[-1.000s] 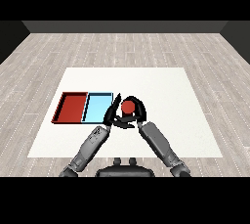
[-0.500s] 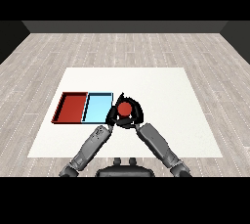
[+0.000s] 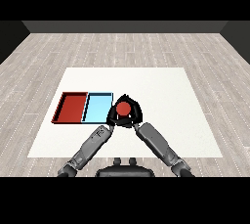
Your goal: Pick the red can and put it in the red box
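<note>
Red can [image 3: 123,108] in right hand [image 3: 133,116], beside light blue tray [image 3: 97,108] edge.

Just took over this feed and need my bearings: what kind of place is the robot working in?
Probably a bare test room set up for sorting: a white table on a grey plank floor, holding only a red tray, a light blue tray and a red can.

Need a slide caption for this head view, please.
Right robot hand curled round the red can beside the light blue tray.
</note>
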